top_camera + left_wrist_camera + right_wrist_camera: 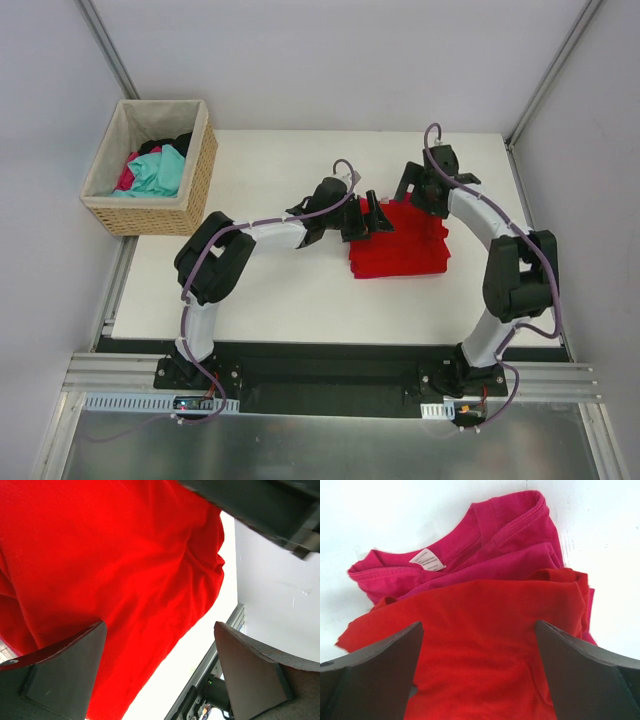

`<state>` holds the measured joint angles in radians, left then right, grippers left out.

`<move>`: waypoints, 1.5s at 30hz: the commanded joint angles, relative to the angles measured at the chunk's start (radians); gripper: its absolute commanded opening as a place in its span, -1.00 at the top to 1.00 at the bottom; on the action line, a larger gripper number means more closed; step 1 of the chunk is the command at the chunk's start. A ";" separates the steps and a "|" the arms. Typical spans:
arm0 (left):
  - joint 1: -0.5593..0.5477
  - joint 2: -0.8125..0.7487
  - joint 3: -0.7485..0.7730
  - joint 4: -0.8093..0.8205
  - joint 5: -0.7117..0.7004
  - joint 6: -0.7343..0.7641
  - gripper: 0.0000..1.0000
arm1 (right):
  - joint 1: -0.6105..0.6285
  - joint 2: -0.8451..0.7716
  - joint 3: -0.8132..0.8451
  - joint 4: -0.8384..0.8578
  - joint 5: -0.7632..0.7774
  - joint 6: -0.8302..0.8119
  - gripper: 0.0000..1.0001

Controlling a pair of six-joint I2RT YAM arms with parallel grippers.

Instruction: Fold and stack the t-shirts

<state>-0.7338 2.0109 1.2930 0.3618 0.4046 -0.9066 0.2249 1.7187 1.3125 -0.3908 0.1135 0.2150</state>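
The bright red t-shirt point(400, 248) lies folded into a rough square on the white table, right of centre. In the right wrist view it point(490, 645) lies on top of the magenta-pink t-shirt point(510, 525), whose collar and white neck label point(427, 560) stick out beyond it. My left gripper point(377, 215) is open and empty at the red shirt's left far corner; its wrist view shows the red cloth point(110, 565) between spread fingers point(65, 675). My right gripper point(412, 190) is open and empty over the shirt's far edge, fingers point(380, 670) wide apart.
A wicker basket point(200, 165) with a white liner stands at the far left, on the table's corner, holding teal, pink and dark clothes. A metal rail point(215, 655) runs along the table edge. Grey walls stand close on both sides.
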 commanded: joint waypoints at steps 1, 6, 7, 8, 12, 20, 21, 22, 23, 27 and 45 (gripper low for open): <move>-0.006 -0.017 -0.009 0.034 0.013 0.008 -0.77 | -0.016 0.064 -0.002 0.055 -0.018 0.018 -0.96; -0.007 -0.032 -0.015 0.023 0.008 0.018 -0.77 | -0.045 0.142 0.040 0.061 -0.003 0.006 -0.96; -0.007 -0.032 -0.015 0.022 0.007 0.026 -0.77 | -0.051 0.153 0.047 0.064 -0.008 0.004 -0.96; -0.006 -0.032 -0.015 0.016 0.004 0.028 -0.77 | -0.067 0.171 0.054 0.067 -0.014 0.004 -0.96; -0.006 -0.018 -0.008 0.005 0.008 0.035 -0.77 | -0.090 0.199 0.086 0.078 0.000 -0.019 -0.96; -0.006 -0.004 0.008 0.005 0.017 0.032 -0.76 | -0.095 0.139 0.143 0.052 -0.055 -0.042 -0.96; -0.006 -0.008 0.006 0.006 0.019 0.029 -0.76 | -0.091 0.112 0.145 0.041 -0.057 -0.042 -0.96; -0.006 -0.011 0.005 0.006 0.019 0.031 -0.76 | -0.078 0.096 0.143 0.037 -0.058 -0.046 -0.96; -0.007 -0.018 0.003 0.006 0.017 0.031 -0.76 | -0.070 0.079 0.139 0.032 -0.057 -0.048 -0.96; -0.009 -0.047 -0.009 0.008 0.013 0.031 -0.76 | -0.016 -0.030 0.105 -0.002 -0.021 -0.049 -0.95; 0.040 -0.110 0.070 -0.040 -0.001 0.067 -0.78 | 0.088 -0.536 -0.223 -0.166 0.206 -0.020 -0.94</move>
<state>-0.7223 1.9221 1.2808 0.3298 0.3927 -0.8711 0.3145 1.2819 1.1374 -0.5125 0.2447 0.1825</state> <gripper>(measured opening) 0.884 0.972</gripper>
